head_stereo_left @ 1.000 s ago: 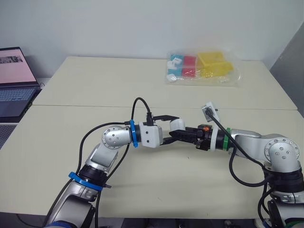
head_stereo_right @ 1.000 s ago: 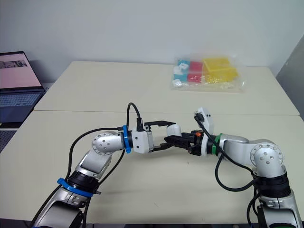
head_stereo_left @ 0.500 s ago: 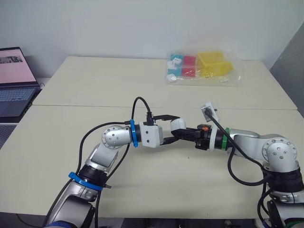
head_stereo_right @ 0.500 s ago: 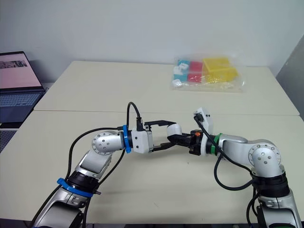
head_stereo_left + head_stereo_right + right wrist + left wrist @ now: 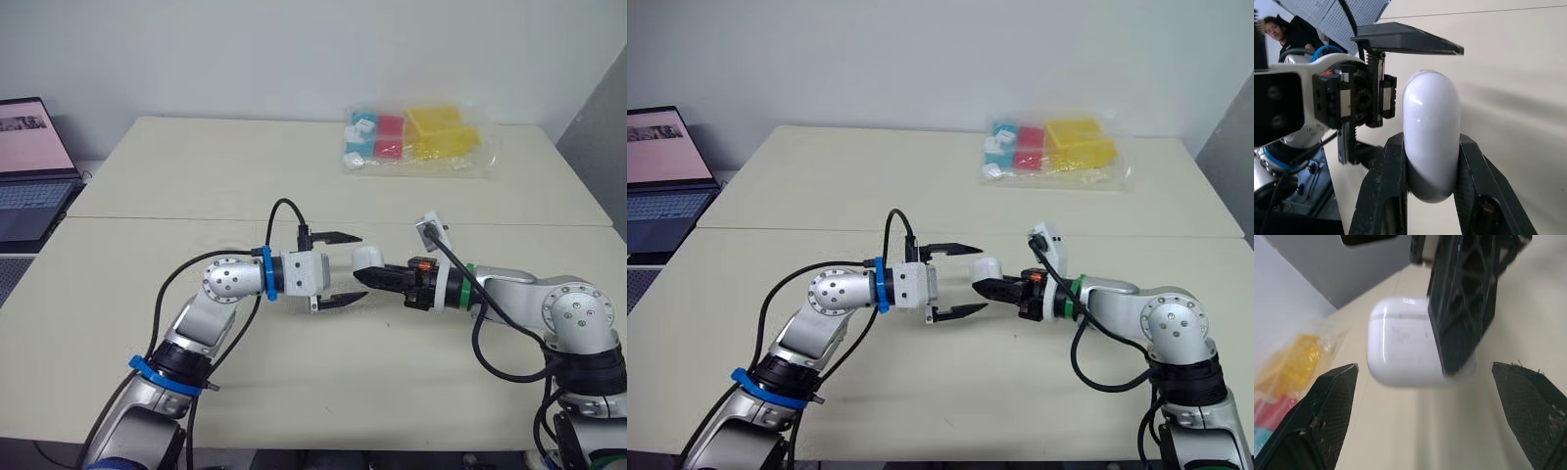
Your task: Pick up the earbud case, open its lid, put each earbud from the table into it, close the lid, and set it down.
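The beige table [image 5: 176, 166] carries a clear bag of coloured blocks [image 5: 416, 137] at 1 o'clock from its centre. A laptop [image 5: 29, 166] sits beyond its edge at 10 o'clock. Over the table's centre the right gripper [image 5: 1431, 147] is clamped on the white earbud case [image 5: 1400, 350], whose lid seam is closed. The left gripper [image 5: 338, 268] is spread wide at the case's 9 o'clock, with its fingertips flanking the free end and apart from it. The case looks light, rigid and glossy, so likely slippery. The lid end beyond the seam seems the place to pinch.
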`<state>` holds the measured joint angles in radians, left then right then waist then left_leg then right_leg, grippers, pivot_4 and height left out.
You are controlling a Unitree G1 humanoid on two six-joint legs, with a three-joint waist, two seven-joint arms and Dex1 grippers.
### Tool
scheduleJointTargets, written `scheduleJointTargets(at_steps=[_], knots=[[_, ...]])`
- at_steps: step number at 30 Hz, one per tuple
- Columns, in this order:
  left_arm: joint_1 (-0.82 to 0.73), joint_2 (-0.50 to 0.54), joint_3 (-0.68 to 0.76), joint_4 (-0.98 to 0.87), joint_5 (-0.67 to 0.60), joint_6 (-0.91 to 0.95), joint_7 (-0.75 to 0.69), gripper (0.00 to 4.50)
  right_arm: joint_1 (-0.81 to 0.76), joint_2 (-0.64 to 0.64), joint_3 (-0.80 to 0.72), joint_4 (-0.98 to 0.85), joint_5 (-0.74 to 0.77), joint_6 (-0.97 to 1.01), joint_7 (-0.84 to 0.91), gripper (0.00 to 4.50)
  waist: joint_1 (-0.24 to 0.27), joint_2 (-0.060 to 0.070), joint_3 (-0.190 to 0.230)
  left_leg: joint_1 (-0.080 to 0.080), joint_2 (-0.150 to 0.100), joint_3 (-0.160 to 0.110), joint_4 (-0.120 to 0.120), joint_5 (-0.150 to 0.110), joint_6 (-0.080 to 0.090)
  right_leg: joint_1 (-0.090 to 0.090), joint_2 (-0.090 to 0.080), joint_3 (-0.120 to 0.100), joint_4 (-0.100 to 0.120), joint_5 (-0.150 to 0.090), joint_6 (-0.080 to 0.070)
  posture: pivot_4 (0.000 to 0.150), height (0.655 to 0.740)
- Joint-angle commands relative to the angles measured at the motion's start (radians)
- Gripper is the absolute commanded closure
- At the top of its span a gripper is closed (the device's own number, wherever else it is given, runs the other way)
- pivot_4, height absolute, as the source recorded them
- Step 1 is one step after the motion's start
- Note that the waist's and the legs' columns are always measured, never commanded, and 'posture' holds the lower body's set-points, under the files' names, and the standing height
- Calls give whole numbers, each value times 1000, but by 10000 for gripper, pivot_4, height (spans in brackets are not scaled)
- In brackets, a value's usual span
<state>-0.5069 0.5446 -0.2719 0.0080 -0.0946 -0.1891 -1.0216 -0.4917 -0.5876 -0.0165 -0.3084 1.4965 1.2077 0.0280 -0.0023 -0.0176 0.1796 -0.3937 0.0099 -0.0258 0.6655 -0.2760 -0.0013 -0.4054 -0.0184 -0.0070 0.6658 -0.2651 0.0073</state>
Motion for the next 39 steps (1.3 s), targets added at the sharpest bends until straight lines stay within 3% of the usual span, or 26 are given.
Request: scheduleJointTargets(at_steps=[1,5,10,19,30,39], knots=[[-22,62,69,-50,-86,149,-51,0,-46,-76,-10,-27,-31,27,99,36897,0,0,0,0,0,0,0,0,0,0,0,0,0,0,0,1500,7400],[-38,119,100,-127,-193,413,-85,0,-127,-247,97,-78,-259,10,346,36897,0,0,0,-1,0,0,0,0,0,-1,0,-2,-1,0,0,1500,7400],[-73,158,80,-269,-302,714,-107,0,-248,-462,357,-128,-669,-208,735,36897,0,0,1,-2,0,0,0,0,0,-2,0,-2,-2,-1,1,1500,7400],[-150,69,-17,-344,-274,891,-5,0,-358,-472,556,-42,-1141,-544,1054,36897,0,0,1,-2,0,0,2,0,0,-2,0,-1,-1,0,1,1500,7400],[-184,-28,-91,-307,-184,929,117,0,-373,-350,555,34,-1338,-626,1158,36897,1,0,1,-4,0,-2,7,0,0,-2,0,0,1,0,0,1500,7400],[-199,-51,-132,-281,-140,901,113,0,-370,-302,541,48,-1400,-637,1200,36897,0,0,1,-2,-1,-1,14,0,0,-3,-1,0,12,0,0,1500,7400]])
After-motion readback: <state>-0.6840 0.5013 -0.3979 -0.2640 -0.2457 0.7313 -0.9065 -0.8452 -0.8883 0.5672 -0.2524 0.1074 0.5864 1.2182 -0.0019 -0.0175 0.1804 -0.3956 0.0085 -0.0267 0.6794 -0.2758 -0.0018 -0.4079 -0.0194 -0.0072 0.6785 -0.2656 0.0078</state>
